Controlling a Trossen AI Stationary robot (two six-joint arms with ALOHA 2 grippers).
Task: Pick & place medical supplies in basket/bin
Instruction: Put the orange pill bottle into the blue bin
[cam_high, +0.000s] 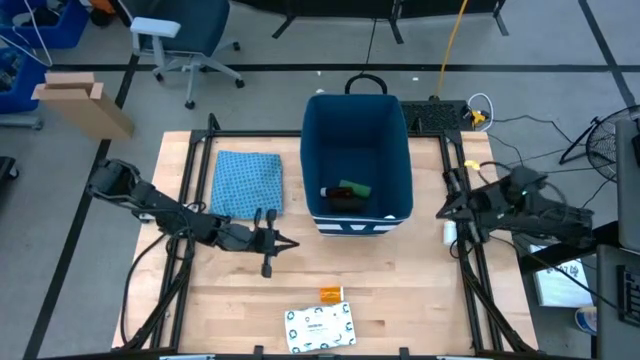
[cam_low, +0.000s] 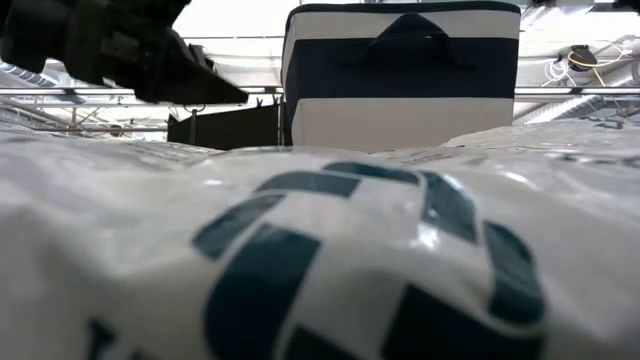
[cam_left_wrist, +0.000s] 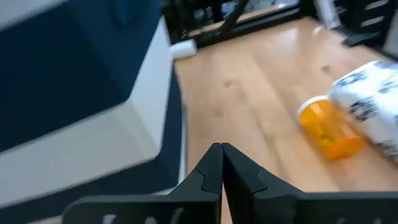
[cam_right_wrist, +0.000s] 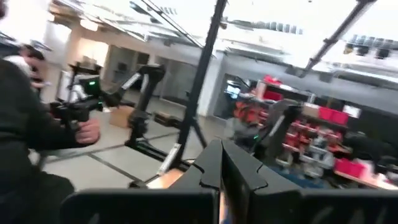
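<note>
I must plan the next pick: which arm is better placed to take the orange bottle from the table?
Probably the left. Its shut pincer hovers over the table near the orange bottle and white packet. The right pincer waits beyond the bin, at the table's right edge.

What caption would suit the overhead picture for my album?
Left gripper shut beside the dark-blue bin; orange pill bottle and white packet wait on the table.

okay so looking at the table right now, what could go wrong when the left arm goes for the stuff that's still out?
The left gripper is shut and empty beside the deep dark-blue bin; unless it opens, it could knock things aside. The small round orange bottle lies on its side against the flat white packet with green print, so it may roll away or the grasp may catch both.
</note>
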